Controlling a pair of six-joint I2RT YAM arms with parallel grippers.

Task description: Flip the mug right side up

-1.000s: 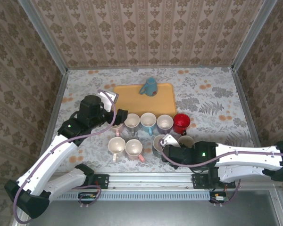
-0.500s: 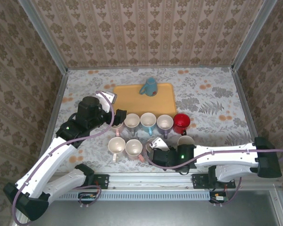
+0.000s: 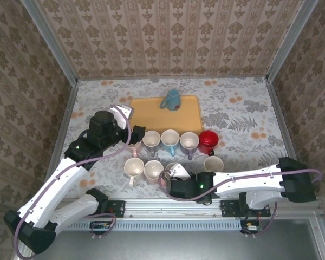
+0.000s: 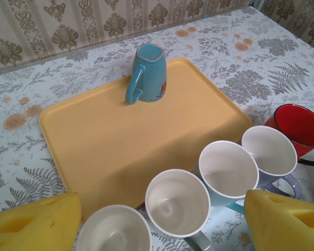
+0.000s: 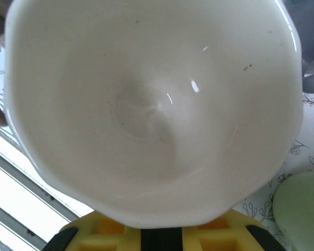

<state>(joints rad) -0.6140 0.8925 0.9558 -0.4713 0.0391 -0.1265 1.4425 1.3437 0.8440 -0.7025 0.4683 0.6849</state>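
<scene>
Right end effector (image 3: 172, 179) pinching mug (image 5: 152, 104) by rim, near worktop (image 3: 244, 108) front edge; left end effector (image 4: 162, 222) spread wide above upright mugs (image 4: 178, 204).

The floral table (image 3: 244, 108) carries a yellow tray (image 3: 151, 116), red mug (image 3: 208, 141), pale mugs (image 3: 154, 170).

Yellow tray (image 4: 120, 141) sat at the back of the floral tablecloth (image 3: 244, 108), with a blue mug (image 4: 146, 73) standing near its far edge. Just in front of the tray I saw a row, mouths up: white mug (image 4: 178, 209), light blue mug (image 4: 227, 170), lavender mug (image 4: 269, 151), red mug (image 4: 298, 125). Nearer me were a cream mug (image 3: 134, 168), a pink-handled mug (image 3: 153, 170) and a pale green mug (image 3: 213, 163). Patterned wallpaper (image 3: 168, 38) was behind.
</scene>
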